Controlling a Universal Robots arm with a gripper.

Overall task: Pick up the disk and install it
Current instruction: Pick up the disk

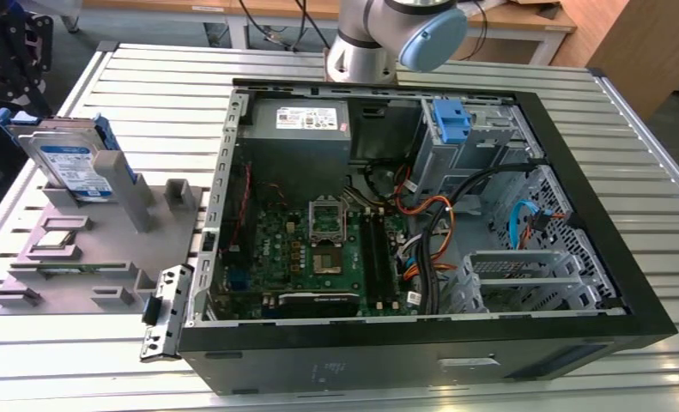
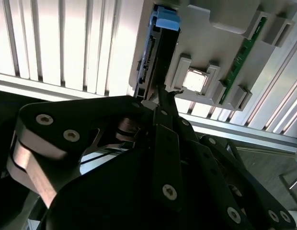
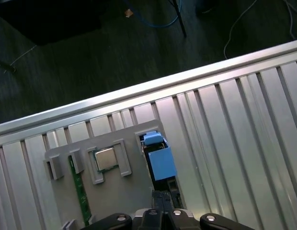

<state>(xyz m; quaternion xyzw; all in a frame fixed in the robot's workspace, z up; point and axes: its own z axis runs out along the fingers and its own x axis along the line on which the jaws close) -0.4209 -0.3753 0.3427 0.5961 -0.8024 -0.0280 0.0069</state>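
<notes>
Gripper (image 2: 170, 92) near disk (image 1: 71, 163) | disk — upright in grey holder (image 1: 99, 251)

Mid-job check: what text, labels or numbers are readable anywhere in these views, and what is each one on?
Disk, blue-and-white label: print too small to read.
Power supply, white sticker: print too small to read.
Processor chip in the grey holder: markings not legible in both wrist views.
Nothing else here can be read as text.
</notes>
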